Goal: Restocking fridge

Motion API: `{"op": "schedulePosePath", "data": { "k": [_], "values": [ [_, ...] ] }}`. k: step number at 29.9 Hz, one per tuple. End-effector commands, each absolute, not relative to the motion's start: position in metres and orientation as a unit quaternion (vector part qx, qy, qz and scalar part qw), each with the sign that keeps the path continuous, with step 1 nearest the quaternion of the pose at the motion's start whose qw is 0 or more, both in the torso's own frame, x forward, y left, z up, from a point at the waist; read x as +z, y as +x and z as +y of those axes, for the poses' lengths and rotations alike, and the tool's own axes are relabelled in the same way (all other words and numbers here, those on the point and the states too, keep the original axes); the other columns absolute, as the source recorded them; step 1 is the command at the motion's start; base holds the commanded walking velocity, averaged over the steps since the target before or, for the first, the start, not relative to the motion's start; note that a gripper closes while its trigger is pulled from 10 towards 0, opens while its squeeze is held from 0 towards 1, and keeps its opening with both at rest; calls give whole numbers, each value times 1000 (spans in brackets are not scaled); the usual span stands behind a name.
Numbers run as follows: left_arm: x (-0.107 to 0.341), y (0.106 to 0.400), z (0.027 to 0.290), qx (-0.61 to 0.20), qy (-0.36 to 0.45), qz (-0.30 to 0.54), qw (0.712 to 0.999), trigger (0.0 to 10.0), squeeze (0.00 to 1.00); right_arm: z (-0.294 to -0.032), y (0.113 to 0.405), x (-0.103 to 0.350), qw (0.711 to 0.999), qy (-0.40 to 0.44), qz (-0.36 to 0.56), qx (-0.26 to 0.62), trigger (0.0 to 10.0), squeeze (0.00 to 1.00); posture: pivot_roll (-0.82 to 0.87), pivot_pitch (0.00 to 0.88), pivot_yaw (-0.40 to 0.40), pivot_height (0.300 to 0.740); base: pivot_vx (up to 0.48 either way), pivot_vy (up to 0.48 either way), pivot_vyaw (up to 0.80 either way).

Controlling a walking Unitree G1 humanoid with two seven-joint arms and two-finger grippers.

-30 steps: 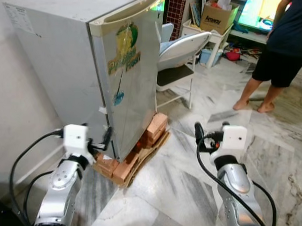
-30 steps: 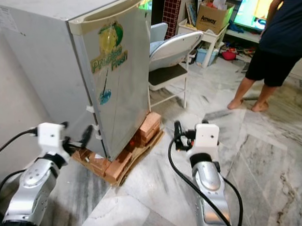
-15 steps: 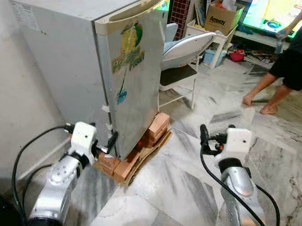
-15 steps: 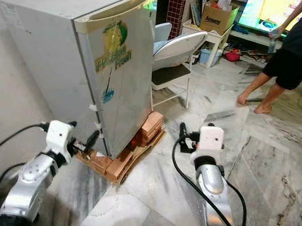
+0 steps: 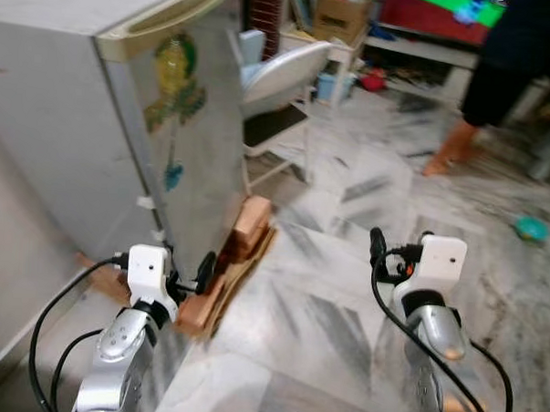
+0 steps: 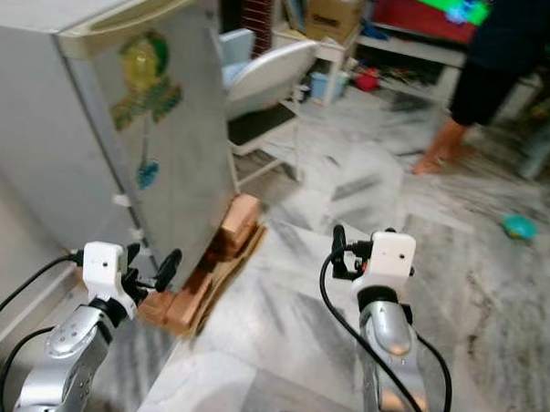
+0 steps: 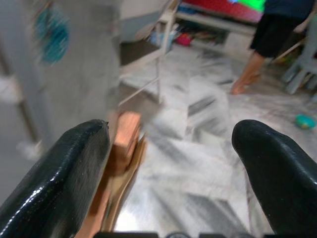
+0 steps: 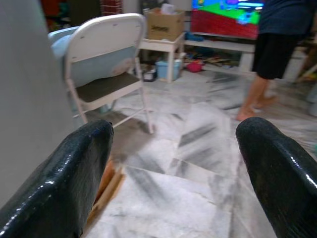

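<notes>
Barely under way, the restocking is showing nothing done: the grey fridge [image 5: 124,117] is standing to the robot's left with its door shut, propped on bricks [image 5: 247,225] and cardboard [image 5: 221,295], and no groceries are appearing in either gripper. Both arms are hanging low and forward, the left gripper [image 5: 204,269] hovering near the fridge's bottom corner and the right gripper [image 5: 376,244] over bare marble floor [image 5: 307,299], each with fingers spread and carrying nothing. Beyond, a folding chair [image 5: 280,88] is sitting beside the fridge while a person [image 5: 486,78] is standing well apart by a bright screen; opening the door and fetching items are, by all appearances, still to come.
</notes>
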State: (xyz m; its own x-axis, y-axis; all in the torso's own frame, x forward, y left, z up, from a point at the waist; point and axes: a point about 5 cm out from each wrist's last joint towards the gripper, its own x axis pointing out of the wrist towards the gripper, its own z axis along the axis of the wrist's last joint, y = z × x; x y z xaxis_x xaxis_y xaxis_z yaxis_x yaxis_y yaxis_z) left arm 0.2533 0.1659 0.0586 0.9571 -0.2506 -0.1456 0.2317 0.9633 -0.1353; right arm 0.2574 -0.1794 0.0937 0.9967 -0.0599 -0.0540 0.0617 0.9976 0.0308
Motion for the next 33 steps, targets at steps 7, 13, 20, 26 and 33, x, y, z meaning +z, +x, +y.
{"op": "schedulePosePath", "data": {
  "k": [7,13,20,26,33],
  "values": [
    [63,256,169,-112,-59,71,989,10000,0,-175,264,100,1000,13,14,-23,10000,0,13,0,-26,740,0,82,-429],
    [62,255,162,-120,-62,72,988,10000,0,-176,266,100,1000,9,11,-27,10000,0,16,0,-26,740,0,418,-71],
    [61,255,161,-120,-56,71,989,10000,0,-176,266,100,1000,7,11,-28,10000,0,16,0,-28,740,0,461,0],
    [62,253,157,-142,-38,66,987,10000,0,-177,265,99,999,4,13,-34,10000,0,15,0,-25,740,176,224,0],
    [63,251,148,-166,-40,63,983,10000,0,-176,265,98,999,5,15,-33,10000,0,15,0,-26,740,379,0,-571]
  ]
}}
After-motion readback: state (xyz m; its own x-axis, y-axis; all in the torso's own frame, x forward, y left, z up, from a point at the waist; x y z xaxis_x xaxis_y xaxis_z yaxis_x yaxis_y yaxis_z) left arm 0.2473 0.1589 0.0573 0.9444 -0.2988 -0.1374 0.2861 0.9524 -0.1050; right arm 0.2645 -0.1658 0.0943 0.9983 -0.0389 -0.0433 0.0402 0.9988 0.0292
